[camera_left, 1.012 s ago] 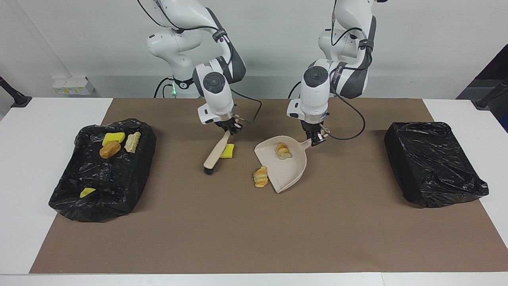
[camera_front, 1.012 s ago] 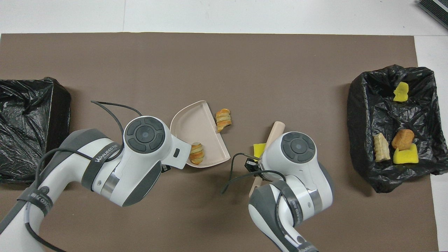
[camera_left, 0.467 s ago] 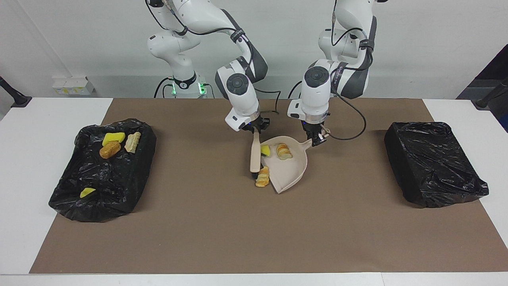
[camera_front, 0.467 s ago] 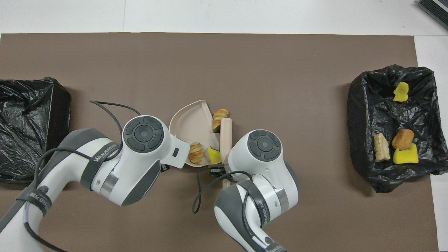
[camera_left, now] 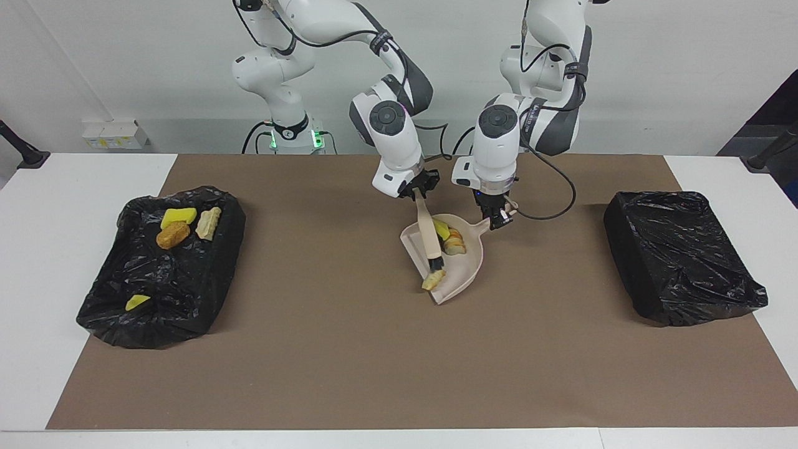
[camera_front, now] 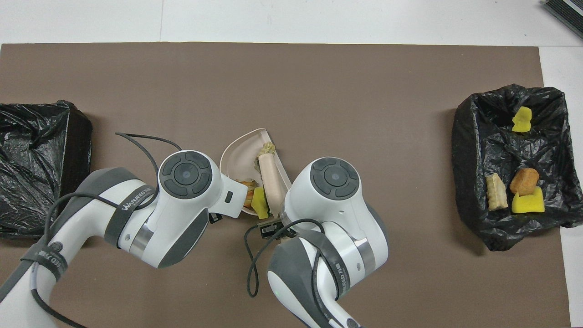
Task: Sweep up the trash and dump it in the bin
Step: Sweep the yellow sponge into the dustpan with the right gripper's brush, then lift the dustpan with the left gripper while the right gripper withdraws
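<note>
- Black-lined bin (camera_left: 162,274) at the right arm's end of the tabletop (camera_left: 349,362) already holds several yellow and brown bits; a second bin (camera_left: 679,255) sits at the left arm's end.
- The beige dustpan (camera_left: 461,274) now carries a yellow sponge chunk (camera_left: 443,228) and pastry pieces (camera_left: 454,244); one piece (camera_left: 431,281) sits at its lip. Dumping is apparently still to come.
- The right hand (camera_left: 419,190) is clamped on the brush (camera_left: 429,237), angled down into the pan.
- The left hand (camera_left: 499,219) is closed on the dustpan's handle.

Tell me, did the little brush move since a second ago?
Yes. The brush, held by the right gripper, swept away from the open trash bag and into the dustpan, which the left gripper holds.
</note>
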### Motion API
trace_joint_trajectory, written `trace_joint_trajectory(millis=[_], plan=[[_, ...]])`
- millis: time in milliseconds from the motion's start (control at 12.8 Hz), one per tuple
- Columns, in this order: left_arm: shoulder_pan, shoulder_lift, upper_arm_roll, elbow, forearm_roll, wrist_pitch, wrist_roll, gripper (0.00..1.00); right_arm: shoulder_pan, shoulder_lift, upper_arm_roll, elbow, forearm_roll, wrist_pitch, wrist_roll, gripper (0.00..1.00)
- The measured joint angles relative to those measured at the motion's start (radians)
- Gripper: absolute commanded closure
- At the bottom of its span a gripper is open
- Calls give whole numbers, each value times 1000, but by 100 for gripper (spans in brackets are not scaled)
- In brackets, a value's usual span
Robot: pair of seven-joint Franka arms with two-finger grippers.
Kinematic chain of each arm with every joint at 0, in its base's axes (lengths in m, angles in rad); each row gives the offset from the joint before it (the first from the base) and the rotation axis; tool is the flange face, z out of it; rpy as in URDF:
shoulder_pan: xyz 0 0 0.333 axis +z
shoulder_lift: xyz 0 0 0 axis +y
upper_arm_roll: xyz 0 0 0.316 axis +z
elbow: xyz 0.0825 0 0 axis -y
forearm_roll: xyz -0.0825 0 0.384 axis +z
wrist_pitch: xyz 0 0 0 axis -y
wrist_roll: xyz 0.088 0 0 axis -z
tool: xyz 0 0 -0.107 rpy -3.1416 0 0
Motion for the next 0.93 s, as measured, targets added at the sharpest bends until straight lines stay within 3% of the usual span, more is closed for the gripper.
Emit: trace_joint_trajectory(millis=[467, 934], plan=[[4, 4, 6, 0, -19, 17, -25, 100, -66, -12, -5, 14, -168, -73, -183, 100], [4, 8, 4, 4, -21, 37, -47, 100, -102, -14, -5, 15, -260, -156, -198, 100]])
